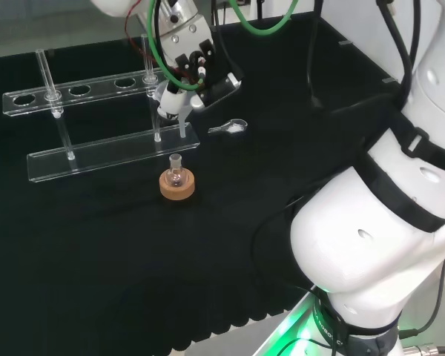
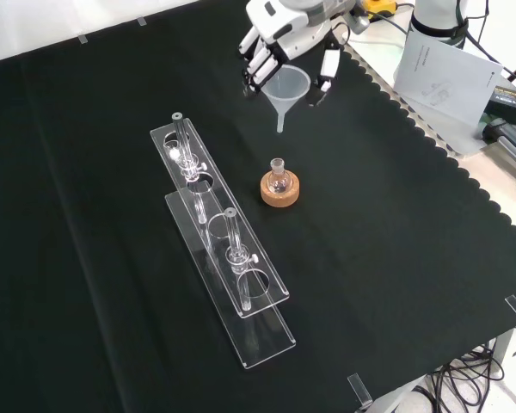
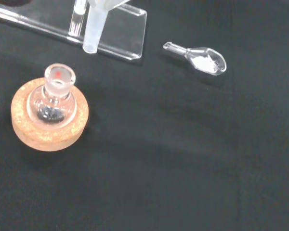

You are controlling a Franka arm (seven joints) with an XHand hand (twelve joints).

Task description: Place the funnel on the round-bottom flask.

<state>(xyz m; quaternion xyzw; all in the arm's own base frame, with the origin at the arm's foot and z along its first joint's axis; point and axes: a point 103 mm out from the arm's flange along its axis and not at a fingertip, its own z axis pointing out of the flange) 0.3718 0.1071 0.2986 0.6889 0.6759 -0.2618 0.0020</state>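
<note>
A small round-bottom flask [image 1: 176,173] [image 2: 279,177] [image 3: 55,95] stands upright on a cork ring [image 1: 177,185] [image 2: 279,190] [image 3: 49,127] in the middle of the black cloth, its neck open. The hand [image 1: 184,46] [image 2: 279,34] is shut on a translucent white funnel [image 1: 171,100] [image 2: 285,90] and holds it in the air, spout down. In the front view the funnel hangs above and beyond the flask, apart from it. In the wrist view the funnel's spout [image 3: 95,30] ends short of the flask's mouth.
A clear test-tube rack [image 1: 96,119] [image 2: 219,232] with glass tubes stands just behind the flask in the head view. A small clear scoop with white powder [image 1: 231,127] [image 3: 200,57] lies on the cloth to the right of the rack there. The arm's white links [image 1: 386,222] stand at the right.
</note>
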